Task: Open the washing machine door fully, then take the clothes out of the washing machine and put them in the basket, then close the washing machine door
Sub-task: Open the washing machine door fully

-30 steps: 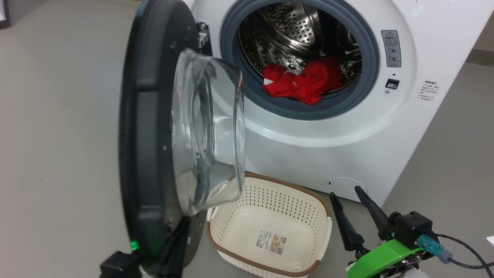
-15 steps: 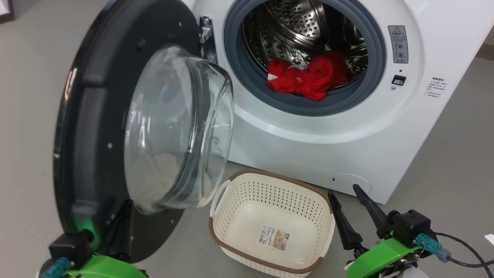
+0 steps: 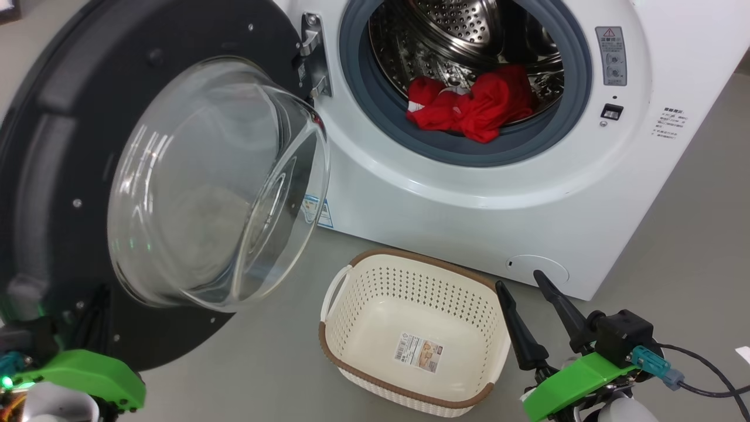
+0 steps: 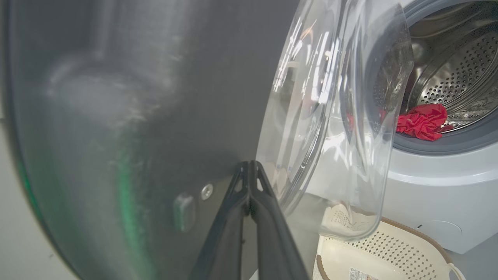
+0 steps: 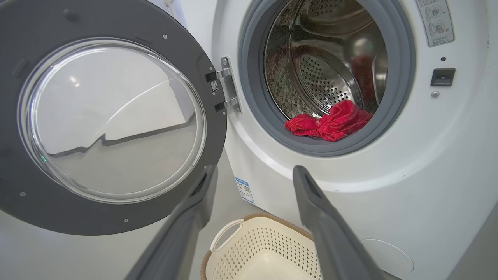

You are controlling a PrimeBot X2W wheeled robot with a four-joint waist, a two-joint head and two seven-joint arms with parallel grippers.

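Grey floor (image 3: 275,363) lies between the wide-swung washing machine door (image 3: 53,146) and basket (image 3: 404,258); left gripper (image 4: 249,165) pinched together, right gripper (image 3: 517,279) splayed.

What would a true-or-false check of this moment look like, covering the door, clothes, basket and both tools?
1. The red clothes lie in the drum of the washing machine. True.
2. The basket holds a red garment. False: the basket has no clothes in it.
3. The right tool is open. True.
4. The washing machine door is shut. False: the door stands wide open.
5. The left tool is spread wide. False: the left tool is shut.
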